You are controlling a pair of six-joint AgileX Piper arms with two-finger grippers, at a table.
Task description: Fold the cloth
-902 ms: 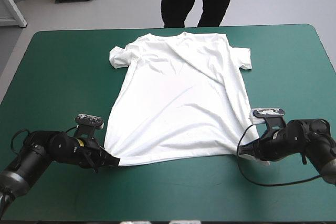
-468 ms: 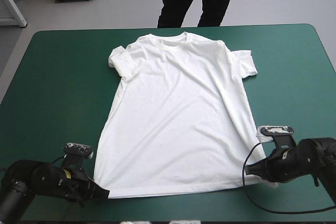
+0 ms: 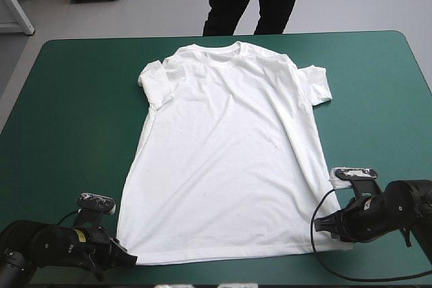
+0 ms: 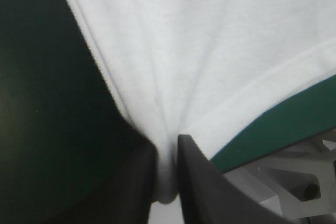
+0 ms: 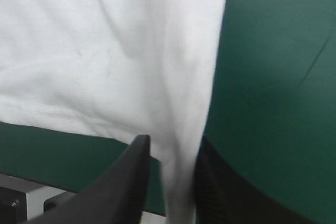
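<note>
Left pincer (image 4: 167,145) and right pincer (image 5: 171,145) are each opening to let go of a hem corner of the T-shirt (image 3: 223,153), probably having stretched it flat ahead of them.

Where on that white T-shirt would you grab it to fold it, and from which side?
At its two hem corners, coming from the near edge of the table. The T-shirt lies flat, collar toward the far edge, so those corners are probably the easiest to reach. The left gripper and right gripper are each releasing one.
</note>
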